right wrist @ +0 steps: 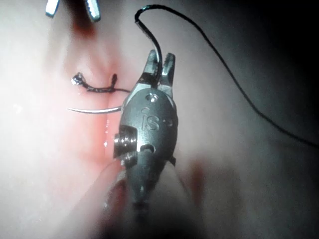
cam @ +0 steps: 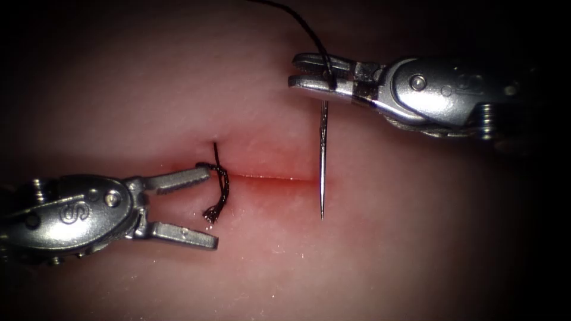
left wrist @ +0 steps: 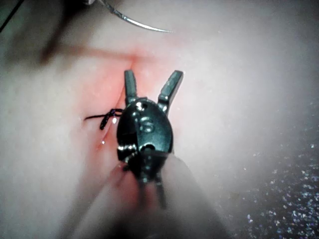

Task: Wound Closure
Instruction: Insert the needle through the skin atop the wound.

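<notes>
Holding nothing, my left tool (cam: 211,205) sits at nine o'clock with jaws spread, just beside the knotted stitch (cam: 219,187) on the cut (cam: 270,177) in the tissue (cam: 386,238). My right tool (cam: 309,74) at two o'clock pinches the needle (cam: 323,160) near its thread (cam: 315,35) end, tip free at the cut's right end. A loose grip could let the needle swivel.

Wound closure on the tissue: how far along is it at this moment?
Done: one knotted stitch with cut ends crosses the left end of the cut. In hand: the right tool grips the needle near its thread end, its tip over the cut's right end, not in the tissue; the thread trails off. The left tool is open, holding nothing. Left: the cut right of the stitch lies open.
</notes>
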Robot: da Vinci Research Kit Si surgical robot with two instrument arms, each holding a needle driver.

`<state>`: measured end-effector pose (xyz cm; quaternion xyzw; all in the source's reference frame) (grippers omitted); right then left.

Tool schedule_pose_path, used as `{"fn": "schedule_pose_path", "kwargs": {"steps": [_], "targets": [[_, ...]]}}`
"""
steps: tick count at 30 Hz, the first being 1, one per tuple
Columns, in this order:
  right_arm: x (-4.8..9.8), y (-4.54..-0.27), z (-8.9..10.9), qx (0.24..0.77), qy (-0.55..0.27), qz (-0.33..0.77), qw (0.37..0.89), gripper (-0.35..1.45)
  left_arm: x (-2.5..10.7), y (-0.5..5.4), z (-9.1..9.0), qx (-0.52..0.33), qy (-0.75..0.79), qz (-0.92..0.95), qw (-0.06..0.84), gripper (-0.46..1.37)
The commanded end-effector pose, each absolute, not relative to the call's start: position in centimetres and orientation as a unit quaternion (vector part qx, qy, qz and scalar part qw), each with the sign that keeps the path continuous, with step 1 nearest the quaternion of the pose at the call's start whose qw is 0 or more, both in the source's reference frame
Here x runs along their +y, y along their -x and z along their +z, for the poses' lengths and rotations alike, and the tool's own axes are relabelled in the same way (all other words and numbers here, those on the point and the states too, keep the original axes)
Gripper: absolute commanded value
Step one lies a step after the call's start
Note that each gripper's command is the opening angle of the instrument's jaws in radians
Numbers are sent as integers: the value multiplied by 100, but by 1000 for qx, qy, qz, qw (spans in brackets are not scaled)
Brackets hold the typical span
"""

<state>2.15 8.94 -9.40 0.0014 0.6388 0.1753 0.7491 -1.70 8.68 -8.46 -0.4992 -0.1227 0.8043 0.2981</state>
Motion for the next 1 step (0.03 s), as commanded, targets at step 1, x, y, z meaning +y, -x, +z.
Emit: {"fn": "schedule_pose_path", "kwargs": {"steps": [1], "targets": [[893, -215, -941, 638, 1, 177, 749, -35, 867, 171, -846, -124, 499, 804, 298, 43]]}}
